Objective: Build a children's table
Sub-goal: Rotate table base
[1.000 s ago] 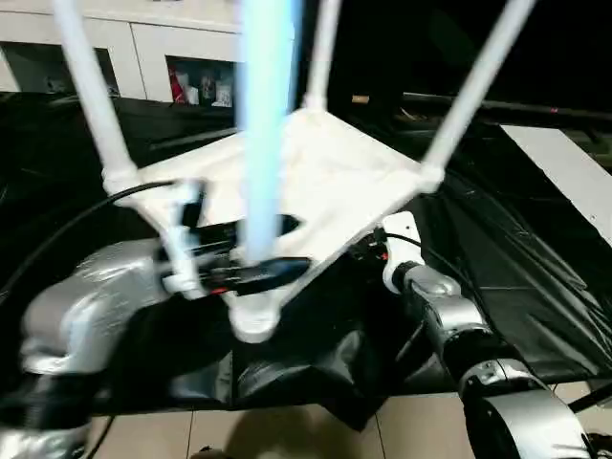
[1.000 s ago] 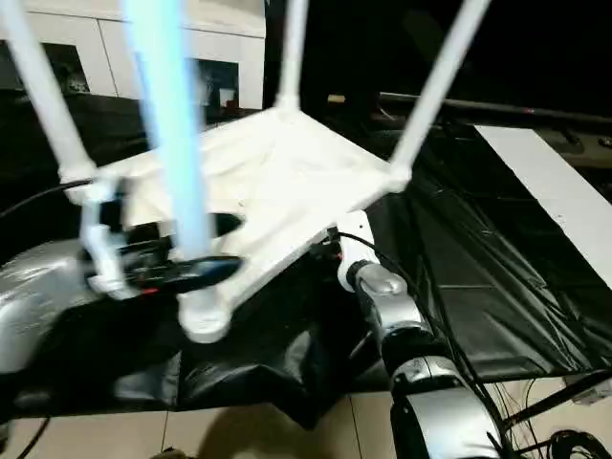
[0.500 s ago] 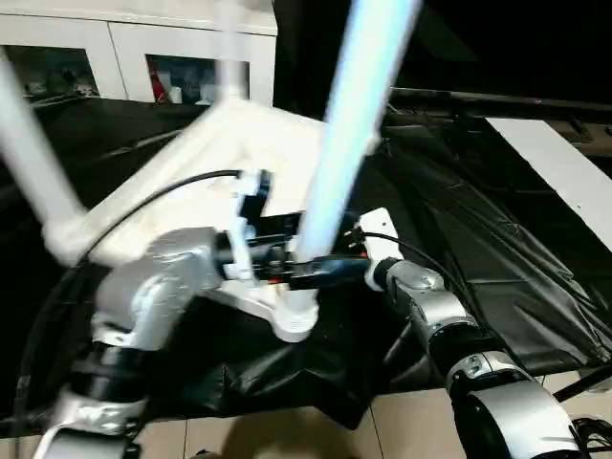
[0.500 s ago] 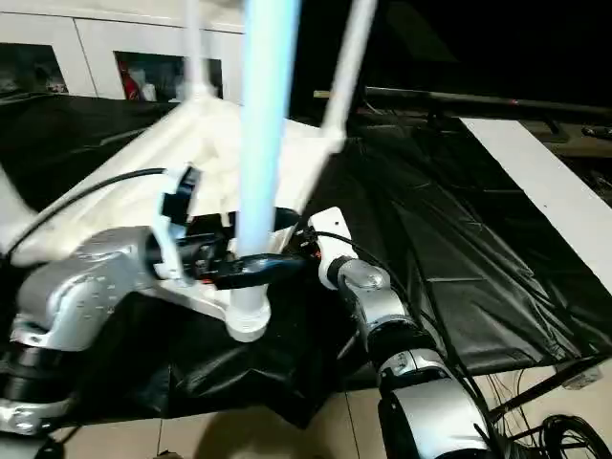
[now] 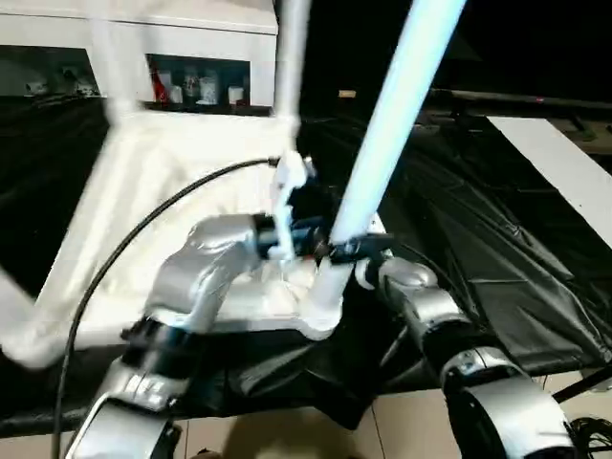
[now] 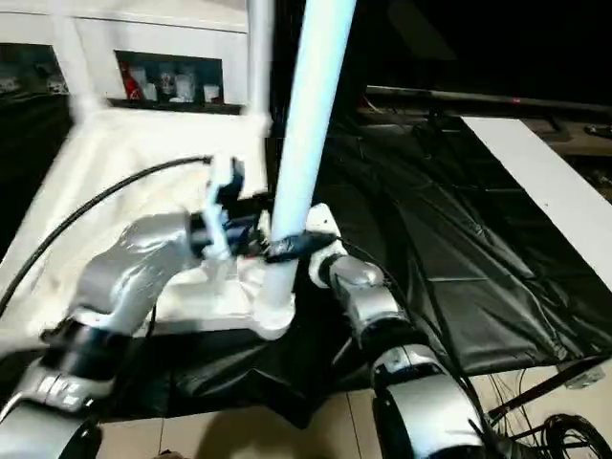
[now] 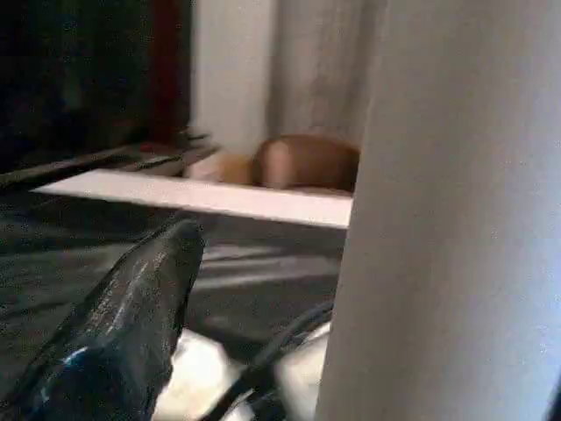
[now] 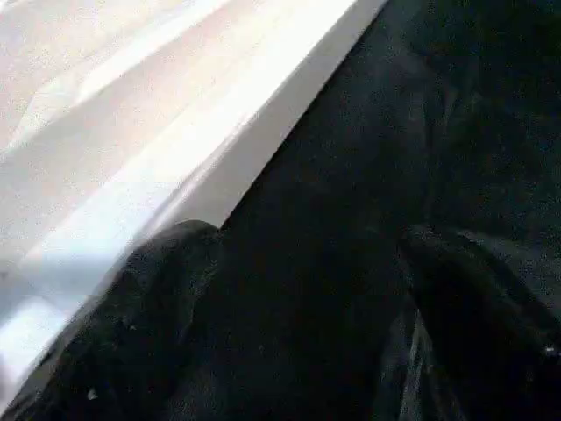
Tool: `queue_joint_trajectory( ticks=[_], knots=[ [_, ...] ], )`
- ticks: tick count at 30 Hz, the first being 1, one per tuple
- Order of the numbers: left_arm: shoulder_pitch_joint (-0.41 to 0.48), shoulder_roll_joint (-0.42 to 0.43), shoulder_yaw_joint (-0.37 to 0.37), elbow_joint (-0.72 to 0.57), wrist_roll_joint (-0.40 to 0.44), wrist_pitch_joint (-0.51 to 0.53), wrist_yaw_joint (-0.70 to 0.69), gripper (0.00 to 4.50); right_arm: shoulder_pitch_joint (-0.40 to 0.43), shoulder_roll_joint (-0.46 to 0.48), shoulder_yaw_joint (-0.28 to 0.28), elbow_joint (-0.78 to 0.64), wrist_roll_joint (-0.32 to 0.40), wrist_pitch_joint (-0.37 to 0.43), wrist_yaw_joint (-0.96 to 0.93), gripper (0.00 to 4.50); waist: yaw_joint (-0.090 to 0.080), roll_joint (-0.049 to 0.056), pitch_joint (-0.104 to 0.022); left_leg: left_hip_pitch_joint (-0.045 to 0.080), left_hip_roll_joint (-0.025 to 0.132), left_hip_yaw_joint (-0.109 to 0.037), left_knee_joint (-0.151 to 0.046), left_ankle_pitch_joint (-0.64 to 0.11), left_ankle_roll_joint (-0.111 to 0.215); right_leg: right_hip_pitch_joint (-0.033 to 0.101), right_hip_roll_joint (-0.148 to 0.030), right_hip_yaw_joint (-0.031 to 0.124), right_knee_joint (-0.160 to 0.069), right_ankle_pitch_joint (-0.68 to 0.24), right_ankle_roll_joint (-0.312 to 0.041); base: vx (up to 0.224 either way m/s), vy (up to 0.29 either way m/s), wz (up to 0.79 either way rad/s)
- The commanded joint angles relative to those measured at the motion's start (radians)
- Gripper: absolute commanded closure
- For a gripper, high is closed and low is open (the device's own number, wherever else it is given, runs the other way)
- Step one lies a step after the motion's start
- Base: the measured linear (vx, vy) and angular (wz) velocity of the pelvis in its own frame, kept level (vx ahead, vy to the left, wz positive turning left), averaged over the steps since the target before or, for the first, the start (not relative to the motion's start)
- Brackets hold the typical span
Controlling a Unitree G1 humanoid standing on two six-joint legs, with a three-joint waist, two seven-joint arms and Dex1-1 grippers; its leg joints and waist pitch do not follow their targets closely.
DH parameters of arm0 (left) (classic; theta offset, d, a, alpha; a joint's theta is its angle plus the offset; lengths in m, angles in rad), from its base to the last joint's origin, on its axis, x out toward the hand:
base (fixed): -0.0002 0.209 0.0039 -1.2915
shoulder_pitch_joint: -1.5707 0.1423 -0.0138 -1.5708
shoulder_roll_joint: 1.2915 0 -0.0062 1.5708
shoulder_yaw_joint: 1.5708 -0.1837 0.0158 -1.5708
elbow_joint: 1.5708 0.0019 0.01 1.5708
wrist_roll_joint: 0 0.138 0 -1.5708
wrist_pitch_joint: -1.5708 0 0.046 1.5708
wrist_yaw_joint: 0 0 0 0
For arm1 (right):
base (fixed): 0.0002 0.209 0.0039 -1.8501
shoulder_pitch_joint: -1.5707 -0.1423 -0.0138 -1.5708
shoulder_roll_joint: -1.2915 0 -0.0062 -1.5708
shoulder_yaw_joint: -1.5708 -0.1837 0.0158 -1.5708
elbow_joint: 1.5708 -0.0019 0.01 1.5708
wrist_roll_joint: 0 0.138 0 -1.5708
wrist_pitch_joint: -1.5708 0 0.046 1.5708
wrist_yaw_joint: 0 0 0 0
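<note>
Work table: big, covered with a crinkled black sheet (image 5: 497, 258) that droops over the near edge.
Floor: pale tiles (image 5: 287, 435) below that edge.
Cabinet: white (image 5: 191, 24), at the far left, with small coloured items (image 5: 191, 88) behind its glass doors.
White board: a long flat strip (image 5: 564, 172) lying on the sheet at the far right.
Cables: dark wires (image 6: 564, 435) near the right corner.
</note>
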Motion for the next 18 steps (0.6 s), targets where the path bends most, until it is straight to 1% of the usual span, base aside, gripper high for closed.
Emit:
queue_joint_trajectory(
  ticks=[1, 3, 4, 5, 6, 9, 10, 12, 13, 14, 16, 17, 18],
  knots=[
    [-0.014, 0.022, 0.016, 0.048, 0.048, -0.027, 0.043, 0.03, -0.02, -0.016, -0.02, 0.002, 0.011, -0.022, -0.016, 0.59, 0.012, 0.029, -0.063, 0.023, 0.023, -0.016, -0.078, -0.306, -0.051, 0.04, -0.054, 0.034, -0.072, -0.201, -0.199, 0.0, 0.0, 0.0],
    [-0.012, 0.033, 0.027, 0.056, 0.049, -0.031, 0.038, 0.03, -0.021, -0.028, -0.035, -0.005, 0.02, -0.022, -0.023, 0.59, 0.012, 0.026, -0.064, 0.025, 0.023, -0.016, -0.077, -0.308, -0.05, 0.04, -0.053, 0.034, -0.072, -0.207, -0.198, 0.0, 0.0, 0.0],
    [-0.009, 0.043, 0.033, 0.059, 0.048, -0.032, 0.032, 0.03, -0.02, -0.037, -0.042, -0.012, 0.023, -0.024, -0.028, 0.59, 0.015, 0.032, -0.064, 0.026, 0.023, -0.015, -0.076, -0.302, -0.05, 0.038, -0.053, 0.035, -0.07, -0.196, -0.203, 0.0, 0.0, 0.0],
    [-0.009, 0.044, 0.033, 0.06, 0.049, -0.032, 0.031, 0.03, -0.02, -0.039, -0.044, -0.013, 0.024, -0.024, -0.028, 0.59, 0.015, 0.032, -0.064, 0.026, 0.023, -0.015, -0.076, -0.302, -0.05, 0.038, -0.053, 0.035, -0.07, -0.196, -0.203, 0.0, 0.0, 0.0],
    [-0.004, 0.059, 0.037, 0.065, 0.053, -0.035, 0.023, 0.03, -0.015, -0.052, -0.055, -0.028, 0.031, -0.024, -0.028, 0.59, 0.018, 0.03, -0.063, 0.026, 0.023, -0.014, -0.077, -0.3, -0.051, 0.039, -0.052, 0.034, -0.07, -0.191, -0.206, 0.0, 0.0, 0.0],
    [0.003, 0.096, 0.052, 0.098, 0.07, -0.051, 0.012, 0.03, -0.001, -0.095, -0.083, -0.068, 0.046, -0.024, -0.025, 0.59, 0.019, 0.032, -0.063, 0.025, 0.021, -0.012, -0.075, -0.287, -0.046, 0.041, -0.052, 0.035, -0.07, -0.19, -0.205, 0.0, 0.0, 0.0],
    [0.01, 0.116, 0.057, 0.111, 0.078, -0.064, 0.005, 0.03, 0.01, -0.119, -0.093, -0.091, 0.053, -0.022, -0.014, 0.59, 0.021, 0.034, -0.062, 0.023, 0.021, -0.013, -0.075, -0.277, -0.045, 0.042, -0.052, 0.035, -0.069, -0.186, -0.201, 0.0, 0.0, 0.0],
    [0.027, 0.141, 0.053, 0.109, 0.084, -0.073, -0.018, 0.03, 0.026, -0.149, -0.103, -0.121, 0.062, -0.014, 0.007, 0.59, 0.02, 0.033, -0.062, 0.022, 0.02, -0.012, -0.074, -0.267, -0.042, 0.044, -0.051, 0.035, -0.069, -0.179, -0.196, 0.0, 0.0, 0.0],
    [0.036, 0.148, 0.048, 0.099, 0.085, -0.074, -0.027, 0.03, 0.033, -0.159, -0.105, -0.132, 0.063, -0.01, 0.015, 0.59, 0.019, 0.036, -0.062, 0.022, 0.02, -0.012, -0.074, -0.266, -0.042, 0.043, -0.05, 0.035, -0.068, -0.178, -0.198, 0.0, 0.0, 0.0],
    [0.046, 0.155, 0.042, 0.089, 0.085, -0.075, -0.038, 0.03, 0.041, -0.171, -0.103, -0.144, 0.062, -0.006, 0.024, 0.59, 0.019, 0.036, -0.062, 0.023, 0.02, -0.012, -0.073, -0.267, -0.041, 0.042, -0.05, 0.035, -0.069, -0.179, -0.2, 0.0, 0.0, 0.0],
    [0.087, 0.195, -0.007, 0.047, 0.098, -0.054, -0.093, 0.03, 0.071, -0.214, -0.092, -0.182, 0.053, 0.019, 0.064, 0.59, 0.021, 0.037, -0.063, 0.023, 0.021, -0.012, -0.073, -0.261, -0.037, 0.043, -0.05, 0.035, -0.068, -0.169, -0.207, 0.0, 0.0, 0.0],
    [0.106, 0.216, -0.036, 0.032, 0.109, -0.045, -0.119, 0.03, 0.087, -0.235, -0.083, -0.201, 0.044, 0.026, 0.088, 0.59, 0.023, 0.04, -0.064, 0.024, 0.023, -0.012, -0.073, -0.252, -0.032, 0.043, -0.049, 0.034, -0.067, -0.149, -0.212, 0.0, 0.0, 0.0],
    [0.115, 0.226, -0.049, 0.025, 0.115, -0.04, -0.131, 0.03, 0.095, -0.245, -0.079, -0.209, 0.04, 0.029, 0.099, 0.59, 0.022, 0.039, -0.064, 0.024, 0.024, -0.011, -0.073, -0.247, -0.03, 0.042, -0.048, 0.034, -0.066, -0.138, -0.215, 0.0, 0.0, 0.0]
  ],
)
